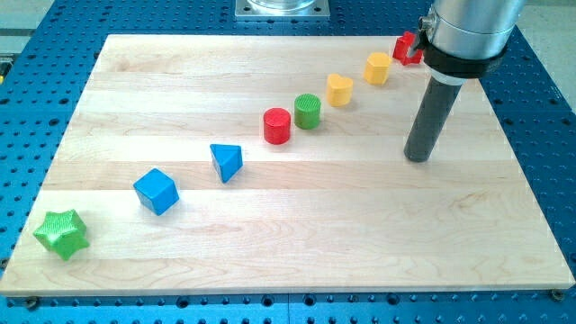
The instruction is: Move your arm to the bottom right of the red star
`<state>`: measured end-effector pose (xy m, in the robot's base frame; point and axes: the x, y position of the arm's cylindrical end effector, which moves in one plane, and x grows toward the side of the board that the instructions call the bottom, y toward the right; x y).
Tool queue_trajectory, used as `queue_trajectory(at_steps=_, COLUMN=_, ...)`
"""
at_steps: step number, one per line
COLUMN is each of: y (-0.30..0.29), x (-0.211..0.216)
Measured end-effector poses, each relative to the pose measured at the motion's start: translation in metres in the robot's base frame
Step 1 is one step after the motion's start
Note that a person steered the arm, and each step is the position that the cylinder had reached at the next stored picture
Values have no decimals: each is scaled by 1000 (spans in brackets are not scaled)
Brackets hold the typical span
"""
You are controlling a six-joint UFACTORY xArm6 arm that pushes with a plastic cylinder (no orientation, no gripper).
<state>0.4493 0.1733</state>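
Camera view: my tip (418, 158) below red star (407, 45).

red star (407, 46), top right, partly hidden

My tip (418, 157) rests well below the partly hidden red star (405, 43).

Bright even light, sharp focus thru-out; soft short shadows under blocks; mild sheen on wooden board (297, 225).
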Motion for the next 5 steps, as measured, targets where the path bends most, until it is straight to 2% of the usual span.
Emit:
queue_trajectory(at_steps=2, y=-4, x=0)
queue_trajectory(at_steps=4, y=-10, x=18)
queue_trajectory(at_steps=5, y=-10, x=6)
